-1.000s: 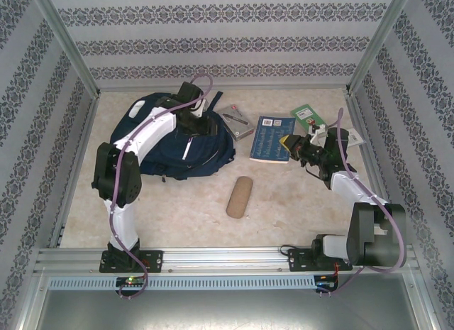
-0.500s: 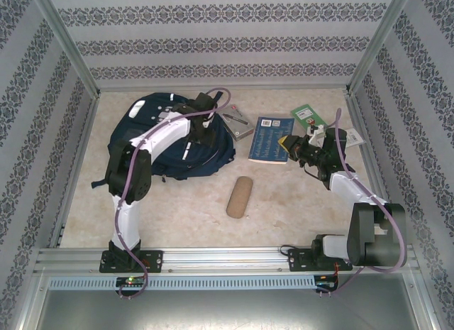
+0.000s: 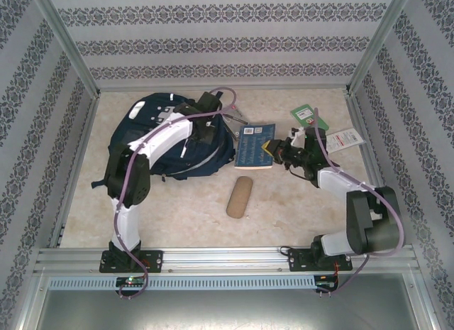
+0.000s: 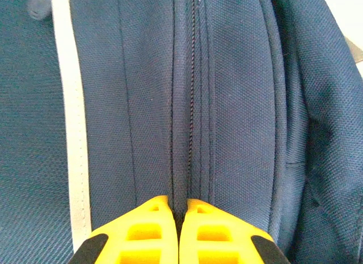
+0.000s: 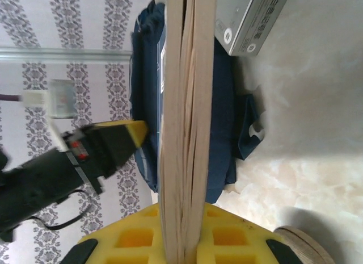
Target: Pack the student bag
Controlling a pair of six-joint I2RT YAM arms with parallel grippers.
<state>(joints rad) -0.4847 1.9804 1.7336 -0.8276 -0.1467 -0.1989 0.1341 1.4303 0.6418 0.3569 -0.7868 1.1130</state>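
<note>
Navy bag (image 4: 238,105): zip (image 4: 194,93) appears open, flap edge pinched in my left claw (image 4: 178,221); right claw (image 5: 184,238) grasps a book (image 3: 254,145), which may jam against it.

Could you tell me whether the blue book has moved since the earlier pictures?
Yes. The blue book, held in the right hand, has shifted left, away from the green book towards the student bag.

Navy student bag (image 3: 211,155), blue book (image 3: 253,145), green book (image 3: 310,117), tan pouch (image 3: 240,196)

Right of student bag (image 3: 207,157), blue book (image 3: 252,144); left free.
</note>
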